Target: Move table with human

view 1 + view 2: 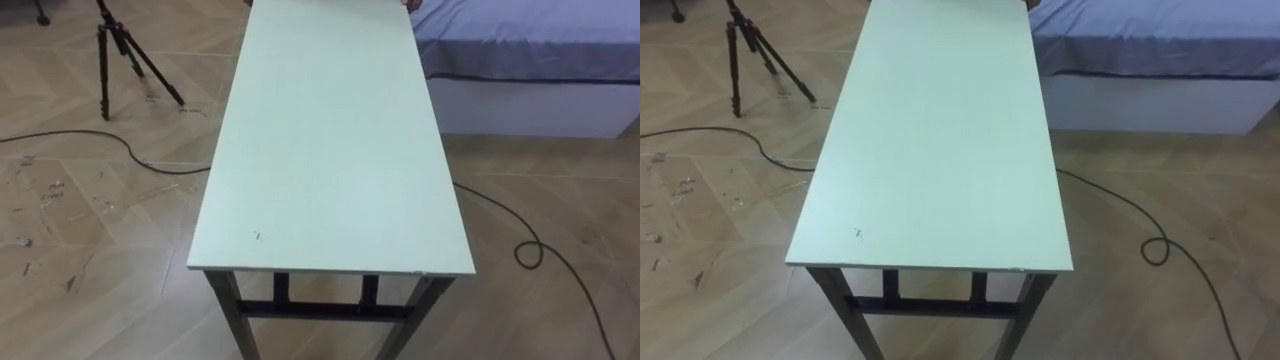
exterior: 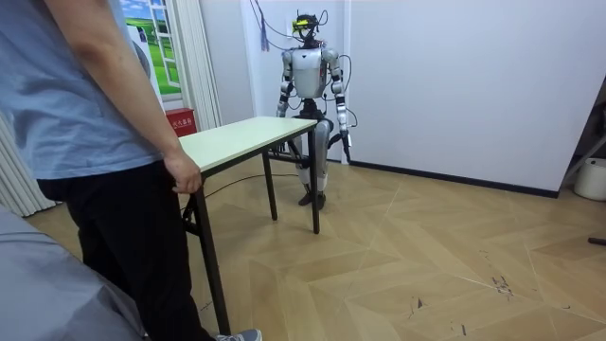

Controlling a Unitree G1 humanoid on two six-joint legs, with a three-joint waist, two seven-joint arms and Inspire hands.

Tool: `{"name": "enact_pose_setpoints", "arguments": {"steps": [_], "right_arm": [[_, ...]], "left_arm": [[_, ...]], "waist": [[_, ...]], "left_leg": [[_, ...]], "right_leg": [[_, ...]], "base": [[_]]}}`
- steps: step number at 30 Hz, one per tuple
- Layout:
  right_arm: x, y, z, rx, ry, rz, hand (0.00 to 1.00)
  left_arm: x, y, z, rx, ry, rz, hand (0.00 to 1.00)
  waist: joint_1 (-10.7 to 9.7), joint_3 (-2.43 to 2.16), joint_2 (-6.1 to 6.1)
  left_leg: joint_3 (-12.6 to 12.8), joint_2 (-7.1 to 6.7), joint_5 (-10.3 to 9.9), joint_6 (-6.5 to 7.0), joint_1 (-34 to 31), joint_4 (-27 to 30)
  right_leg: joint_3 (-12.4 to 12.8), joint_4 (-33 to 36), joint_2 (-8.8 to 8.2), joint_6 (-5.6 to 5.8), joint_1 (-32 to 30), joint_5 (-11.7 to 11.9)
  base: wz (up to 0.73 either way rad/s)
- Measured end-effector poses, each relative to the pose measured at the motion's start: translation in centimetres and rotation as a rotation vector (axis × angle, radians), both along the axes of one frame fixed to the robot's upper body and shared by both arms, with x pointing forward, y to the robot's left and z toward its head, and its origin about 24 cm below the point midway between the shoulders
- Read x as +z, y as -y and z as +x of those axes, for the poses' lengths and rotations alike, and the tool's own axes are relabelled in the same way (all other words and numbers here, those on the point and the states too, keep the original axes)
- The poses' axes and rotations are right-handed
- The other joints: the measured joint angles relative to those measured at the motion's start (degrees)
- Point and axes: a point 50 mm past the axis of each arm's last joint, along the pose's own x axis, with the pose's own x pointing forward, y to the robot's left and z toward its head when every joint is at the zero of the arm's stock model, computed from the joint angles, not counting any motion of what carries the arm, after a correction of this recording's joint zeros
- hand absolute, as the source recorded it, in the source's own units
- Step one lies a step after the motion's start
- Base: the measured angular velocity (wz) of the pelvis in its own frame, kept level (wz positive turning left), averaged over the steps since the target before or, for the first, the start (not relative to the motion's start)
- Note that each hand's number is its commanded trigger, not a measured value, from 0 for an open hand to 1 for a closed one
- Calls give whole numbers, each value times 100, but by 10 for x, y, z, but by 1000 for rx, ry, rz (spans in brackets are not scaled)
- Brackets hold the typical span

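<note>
A long table with a pale green top and dark metal legs stretches away from me; its near short edge lies just below me. In the room view I stand upright at the far end of the table, facing it, with both arms hanging down. My left hand hangs by my hip on the room view's right, apart from the table. My right hand is low beside the table's end. A person in a blue shirt stands at the other end, one hand gripping the tabletop's edge.
A black tripod stands on the wooden floor to the table's left, with a dark cable running past it. A bed with a grey cover sits to the right, and another cable loops on the floor there. A white wall is behind me.
</note>
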Motion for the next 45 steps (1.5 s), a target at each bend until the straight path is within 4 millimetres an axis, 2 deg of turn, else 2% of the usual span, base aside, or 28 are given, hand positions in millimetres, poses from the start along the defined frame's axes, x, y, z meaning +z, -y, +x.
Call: {"name": "enact_pose_setpoints", "arguments": {"steps": [3,6,7,8,14,23,28,35,40,45], "right_arm": [[7,-1,20,3,119,41,0],[11,-4,29,6,181,76,0],[12,-5,30,9,192,84,0],[14,-7,33,8,219,102,0],[26,-16,27,-83,340,210,0],[56,-42,51,-59,563,372,0],[62,-55,55,-55,604,454,0],[86,-71,73,15,729,551,0],[88,-71,76,26,738,554,0],[90,-69,81,26,756,556,0]], "left_arm": [[3,1,8,25,74,-47,0],[5,5,15,14,132,-97,0],[5,6,15,13,139,-107,0],[6,9,18,-1,159,-122,0],[19,21,34,5,322,-223,0],[50,52,64,-115,568,-380,0],[64,67,75,-85,662,-478,0],[83,83,92,-114,780,-595,0],[91,90,98,-159,817,-632,0],[107,93,111,-147,904,-681,0]], "waist": [[-6,-3,19],[-15,1,21],[-14,0,19],[-11,-20,20],[127,-26,22],[106,-13,10],[91,-2,11],[88,1,10],[76,5,6],[73,14,-3]], "left_leg": [[-1,-1,1,0,-31,38],[-12,0,1,0,-51,54],[-16,0,1,0,-59,52],[-15,0,1,0,-76,48],[-11,-1,2,0,-150,90],[-12,-2,2,0,-135,100],[-18,-1,1,0,-142,66],[-19,0,1,0,-136,99],[-23,-4,2,0,-136,107],[-22,-3,3,-2,-141,111]], "right_leg": [[-5,-6,-4,0,13,0],[-29,-10,-5,0,-17,0],[-26,-7,-4,0,-28,0],[-17,-3,-4,0,-60,0],[2,3,-8,0,-96,0],[38,1,-9,0,-69,0],[56,7,-4,0,-71,0],[56,6,-5,0,-69,0],[152,-1,-2,0,-87,0],[210,-5,3,0,-108,0]], "base": [[0],[3],[0],[0],[0],[0],[0],[0],[0],[0]]}}
